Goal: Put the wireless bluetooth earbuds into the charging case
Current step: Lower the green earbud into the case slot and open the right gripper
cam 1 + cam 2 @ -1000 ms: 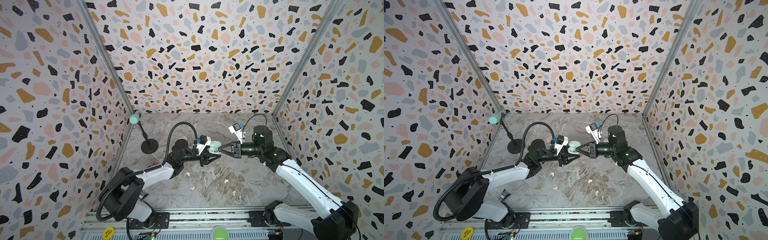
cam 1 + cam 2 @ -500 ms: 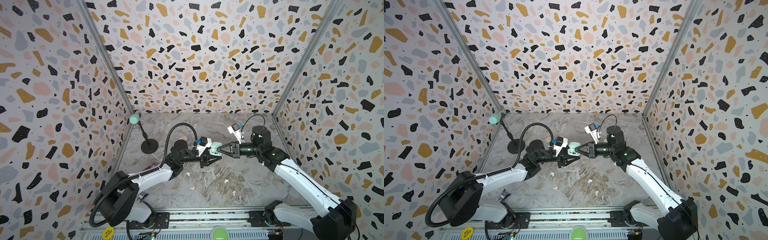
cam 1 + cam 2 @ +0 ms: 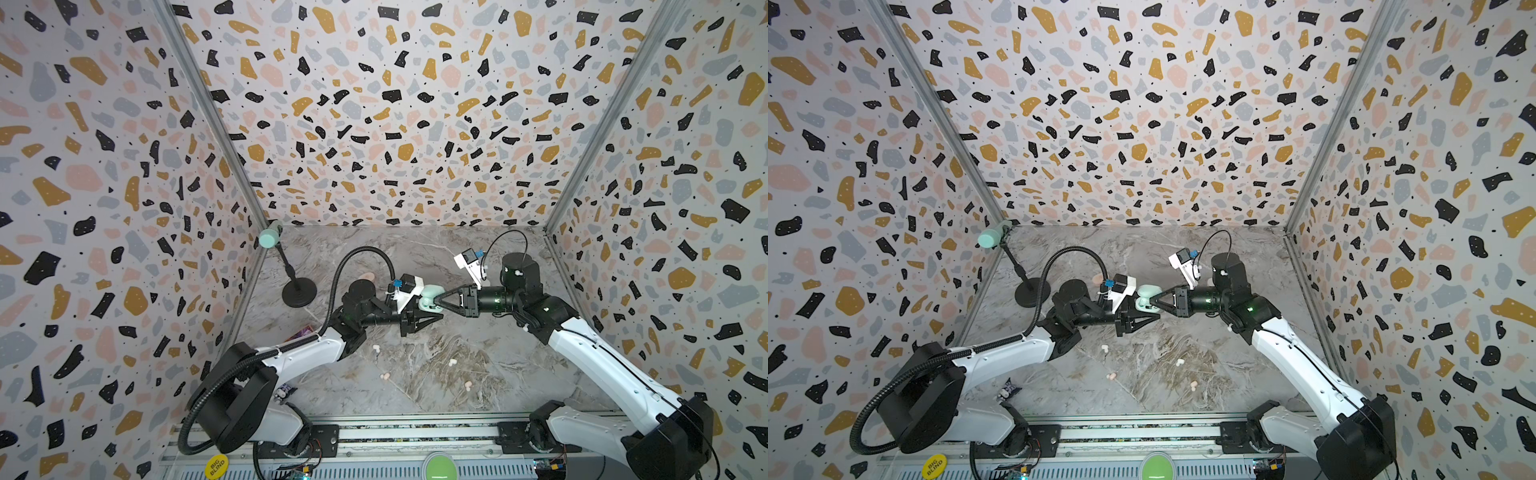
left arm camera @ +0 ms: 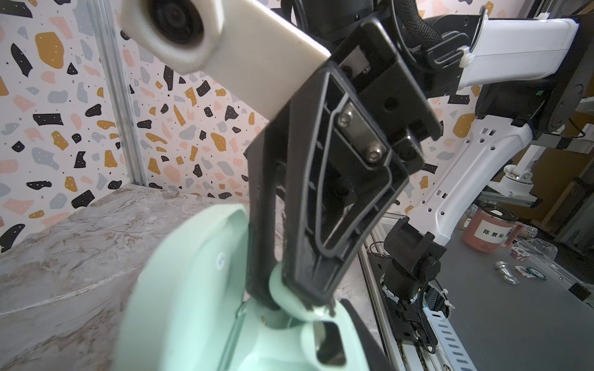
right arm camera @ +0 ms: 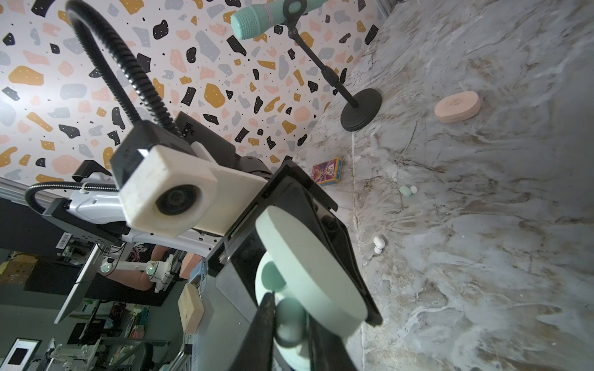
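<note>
Open mint case (image 3: 427,294) was held clamped by left gripper (image 3: 430,309); mint earbud (image 5: 289,321) was pinched narrowly by right gripper (image 3: 439,302) inside that case.

both arms stretch inward; left gripper (image 3: 430,311) clamps the case (image 3: 427,291), right gripper (image 3: 442,300) pinches an earbud (image 4: 284,290).

Mint case (image 4: 180,289) smooth matt plastic; tabletop (image 3: 415,257) marble-look (slight sheen).
</note>
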Controlling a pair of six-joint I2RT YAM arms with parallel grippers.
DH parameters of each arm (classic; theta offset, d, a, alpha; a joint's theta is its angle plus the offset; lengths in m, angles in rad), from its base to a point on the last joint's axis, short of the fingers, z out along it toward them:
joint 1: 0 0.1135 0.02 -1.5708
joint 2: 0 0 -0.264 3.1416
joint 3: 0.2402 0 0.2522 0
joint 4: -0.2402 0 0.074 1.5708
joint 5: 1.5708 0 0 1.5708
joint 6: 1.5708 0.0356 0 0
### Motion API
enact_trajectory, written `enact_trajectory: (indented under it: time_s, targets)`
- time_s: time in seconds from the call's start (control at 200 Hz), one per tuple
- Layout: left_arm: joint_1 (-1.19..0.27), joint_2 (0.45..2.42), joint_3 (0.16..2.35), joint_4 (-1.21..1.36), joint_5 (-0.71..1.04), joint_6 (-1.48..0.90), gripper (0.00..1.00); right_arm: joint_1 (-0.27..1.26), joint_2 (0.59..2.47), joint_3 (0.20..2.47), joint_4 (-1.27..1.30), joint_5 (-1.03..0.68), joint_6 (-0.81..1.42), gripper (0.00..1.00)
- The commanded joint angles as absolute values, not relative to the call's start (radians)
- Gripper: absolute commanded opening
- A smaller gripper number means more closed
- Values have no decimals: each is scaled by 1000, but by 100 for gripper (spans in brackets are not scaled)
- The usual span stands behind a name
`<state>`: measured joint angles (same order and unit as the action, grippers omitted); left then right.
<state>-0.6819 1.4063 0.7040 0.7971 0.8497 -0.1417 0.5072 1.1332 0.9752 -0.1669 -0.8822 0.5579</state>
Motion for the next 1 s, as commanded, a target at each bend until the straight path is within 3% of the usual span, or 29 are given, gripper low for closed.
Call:
enact_trajectory:
  time_s: [0.0, 0.39, 0.991]
  targets:
    - [-688, 1368, 718, 867, 851, -124, 0, 514, 1128, 1000, -220, -856, 535, 25]
    - [-689, 1381, 718, 862, 851, -123, 0, 515, 1141, 1062, -290, -812, 504, 38]
    - [-713, 1408, 715, 873, 851, -142, 0, 535, 1193, 1146, -396, -735, 445, 41]
